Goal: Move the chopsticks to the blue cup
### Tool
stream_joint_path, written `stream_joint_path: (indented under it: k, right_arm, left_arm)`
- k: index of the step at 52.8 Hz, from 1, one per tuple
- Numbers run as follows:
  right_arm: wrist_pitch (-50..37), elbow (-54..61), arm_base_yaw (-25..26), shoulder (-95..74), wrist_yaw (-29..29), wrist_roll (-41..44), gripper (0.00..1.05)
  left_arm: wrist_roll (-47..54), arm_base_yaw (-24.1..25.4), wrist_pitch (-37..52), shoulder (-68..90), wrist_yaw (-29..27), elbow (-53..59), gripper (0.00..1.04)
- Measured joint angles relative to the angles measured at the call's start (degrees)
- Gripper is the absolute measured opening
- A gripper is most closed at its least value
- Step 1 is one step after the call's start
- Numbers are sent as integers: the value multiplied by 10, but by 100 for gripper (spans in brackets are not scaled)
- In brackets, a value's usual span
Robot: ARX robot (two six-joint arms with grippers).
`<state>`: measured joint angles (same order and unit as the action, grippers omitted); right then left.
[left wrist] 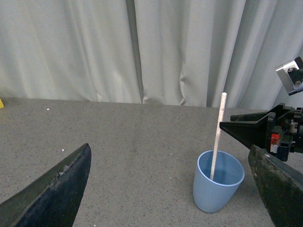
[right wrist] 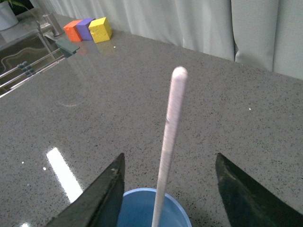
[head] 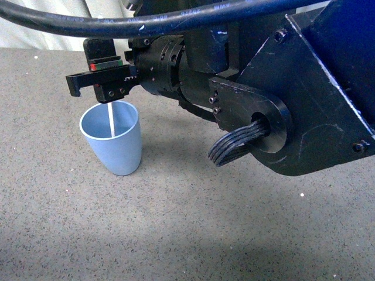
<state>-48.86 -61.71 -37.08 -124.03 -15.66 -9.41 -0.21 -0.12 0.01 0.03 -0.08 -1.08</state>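
We hold our right hand (right wrist: 169,157) open around the chopsticks (right wrist: 166,156) standing in the blue cup (left wrist: 218,194); left hand (left wrist: 170,149) open too.

Below the black right gripper (head: 88,73), marked red and green, a pale-rimmed light blue cup (head: 114,146) holds cream-white chopsticks (head: 110,120) on the grey speckled countertop (head: 205,234); far beyond it, orange, purple and yellow blocks (right wrist: 86,28).
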Motion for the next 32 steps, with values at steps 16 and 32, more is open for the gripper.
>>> stream_joint_path:
  k: [16,32]
  right_arm:
    - [-9,89,66,111,109,-57,95]
    - [65,255,178,280,175,-12,95]
  left_arm:
    - [0,0,0,0,0,0,98]
    - [0,0,0,0,0,0,98]
